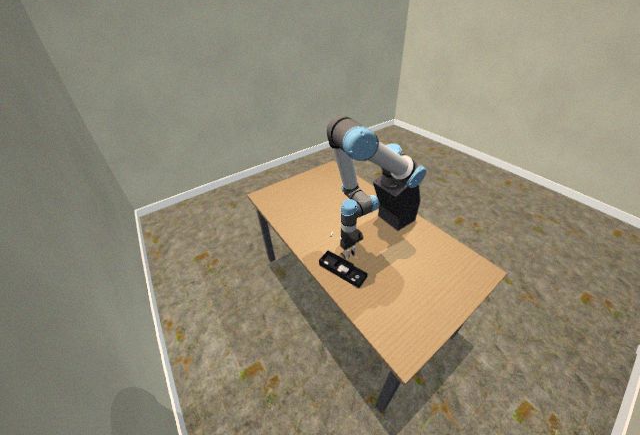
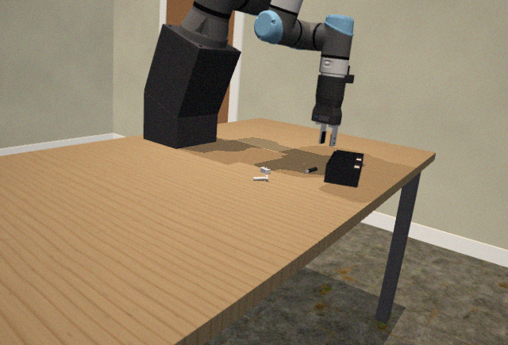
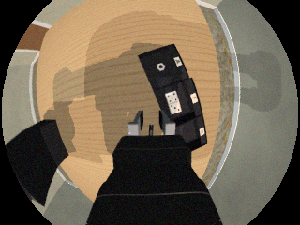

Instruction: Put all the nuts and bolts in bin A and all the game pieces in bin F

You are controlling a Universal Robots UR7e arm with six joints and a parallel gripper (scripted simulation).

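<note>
A row of three joined black bins (image 1: 339, 270) stands near the table's edge; it also shows in the exterior view (image 2: 344, 167) and the wrist view (image 3: 175, 94). Their white labels are too small to read. One end bin holds a small ring-shaped piece (image 3: 161, 67), and the middle bin holds a white speckled piece (image 3: 172, 101). My gripper (image 2: 329, 139) (image 3: 151, 116) hangs above the table just beside the bins, with its fingers partly open and nothing between them. A white bolt (image 2: 259, 178), a small white piece (image 2: 264, 170) and a small dark bolt (image 2: 310, 170) lie on the table left of the bins.
The robot's black base block (image 2: 186, 87) stands at the back of the table. The table edge (image 2: 394, 177) runs close in front of the bins, with the floor beyond.
</note>
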